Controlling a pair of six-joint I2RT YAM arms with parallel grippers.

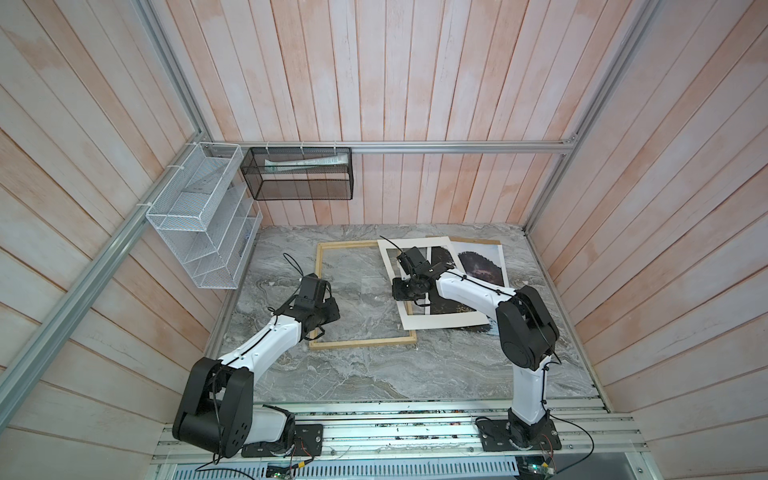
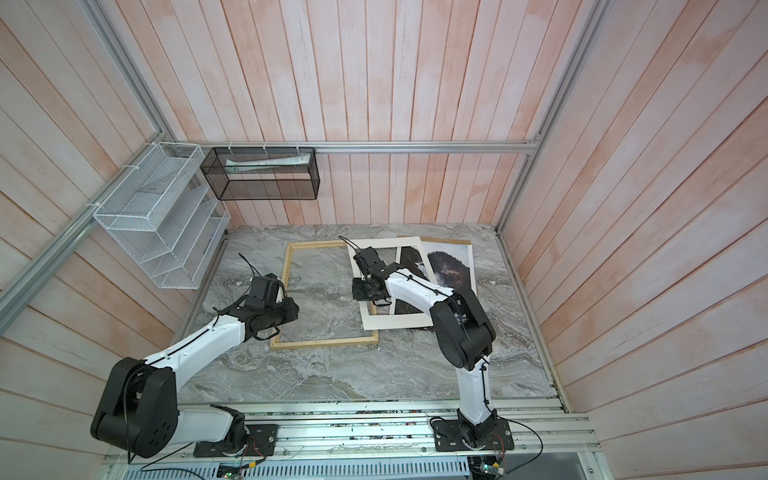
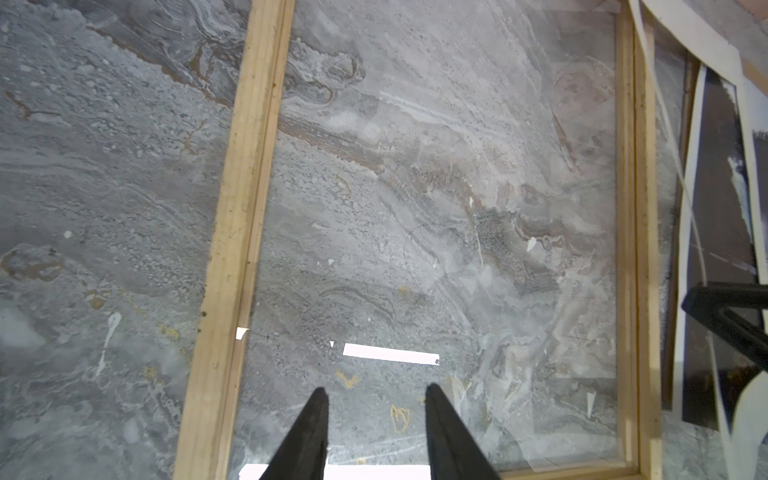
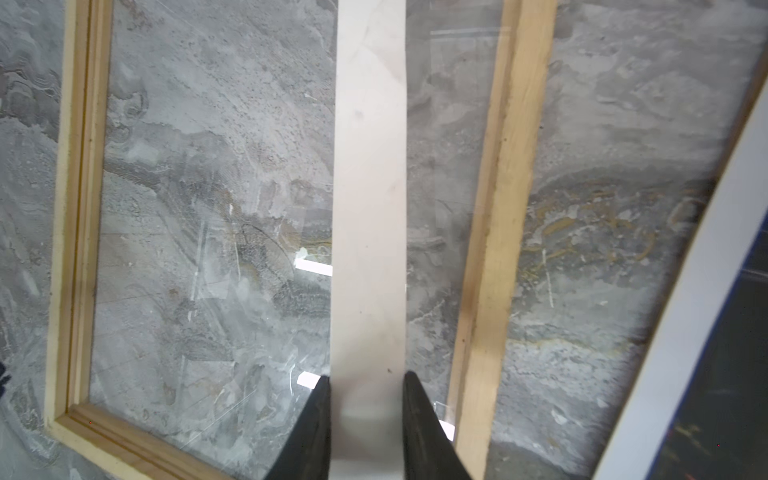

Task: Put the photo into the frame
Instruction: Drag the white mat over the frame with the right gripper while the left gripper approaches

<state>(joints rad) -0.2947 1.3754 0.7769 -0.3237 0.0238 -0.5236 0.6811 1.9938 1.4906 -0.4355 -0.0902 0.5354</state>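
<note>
- Right hand (image 1: 405,291), seen in both top views, is clenched on the mat (image 1: 444,322) by its wide white border. The sheet lies skewed across the right rail of the frame (image 1: 361,342), mostly outside it, on the marble surface (image 1: 415,374).
- Left hand (image 1: 328,311), in both top views, hovers over the frame's left side, released and empty.
- Left wrist view: two dark fingers (image 3: 307,436) stand parted above the clear pane (image 3: 415,208) with nothing between them. The photo's edge shows beyond the far rail.
- Right wrist view: the white border fills the gap between the fingers, with the frame beneath it.
- Likely risks: gripped on one side only, the paper could sag, so a corner may catch a rail and crease, or the sheet may land crooked. The frame is unheld and could slide if the sheet drags on it.
</note>
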